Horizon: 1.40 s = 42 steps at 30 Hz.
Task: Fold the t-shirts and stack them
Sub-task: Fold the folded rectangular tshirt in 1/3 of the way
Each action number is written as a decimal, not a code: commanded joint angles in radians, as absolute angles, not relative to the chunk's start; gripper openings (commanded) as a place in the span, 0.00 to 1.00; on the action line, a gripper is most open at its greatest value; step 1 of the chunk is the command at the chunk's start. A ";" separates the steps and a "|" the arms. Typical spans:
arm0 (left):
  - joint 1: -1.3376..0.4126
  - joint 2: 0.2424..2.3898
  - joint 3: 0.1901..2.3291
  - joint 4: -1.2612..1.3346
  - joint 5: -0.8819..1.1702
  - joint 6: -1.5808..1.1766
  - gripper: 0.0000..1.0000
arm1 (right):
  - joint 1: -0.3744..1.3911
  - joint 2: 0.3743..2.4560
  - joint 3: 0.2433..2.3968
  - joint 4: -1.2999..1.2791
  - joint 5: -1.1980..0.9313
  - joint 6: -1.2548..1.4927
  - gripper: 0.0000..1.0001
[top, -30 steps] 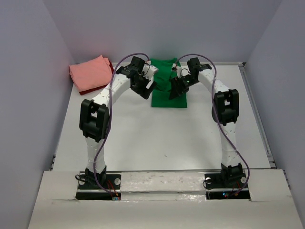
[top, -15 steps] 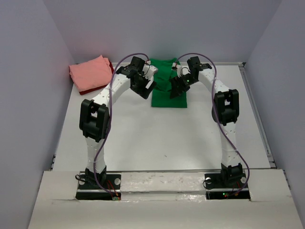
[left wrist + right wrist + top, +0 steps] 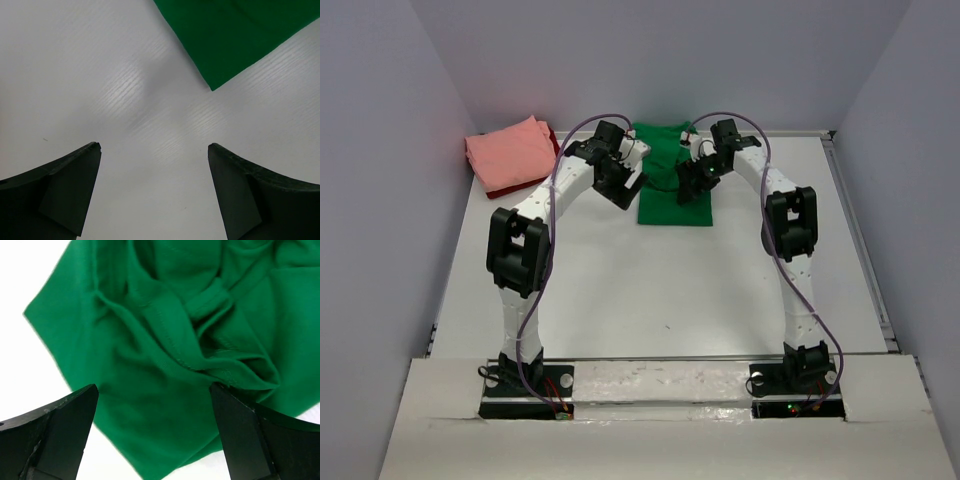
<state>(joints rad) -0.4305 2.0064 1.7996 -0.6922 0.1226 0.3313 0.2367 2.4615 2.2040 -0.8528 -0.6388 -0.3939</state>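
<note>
Well left of the green tee (image 3: 672,205), the pink tee (image 3: 508,152) lay folded on the red tee (image 3: 500,192). The left jaws hung spread and empty over bare counter (image 3: 125,100) just beside the green tee's corner. The right jaws, likewise spread and empty, hovered over its rumpled folds. Folding the green tee seemed in hand; next, each pair of jaws would likely need to pinch an edge.
</note>
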 commanded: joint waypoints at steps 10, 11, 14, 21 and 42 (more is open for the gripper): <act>-0.431 1.922 1.776 -0.690 0.107 0.342 0.99 | 0.241 2.419 2.241 -0.612 -0.445 -0.354 1.00; -0.433 1.922 1.778 -0.690 0.107 0.341 0.99 | 0.241 2.416 2.240 -0.606 -0.442 -0.356 1.00; -0.433 1.922 1.781 -0.692 0.109 0.342 0.99 | 0.241 2.404 2.232 -0.569 -0.426 -0.353 1.00; -0.433 1.925 1.782 -0.690 0.112 0.342 0.99 | 0.241 2.398 2.269 -0.526 -0.390 -0.337 1.00; -0.413 1.951 1.853 -0.629 -0.026 0.295 0.99 | 0.251 2.037 1.950 -0.845 -0.579 -0.440 0.98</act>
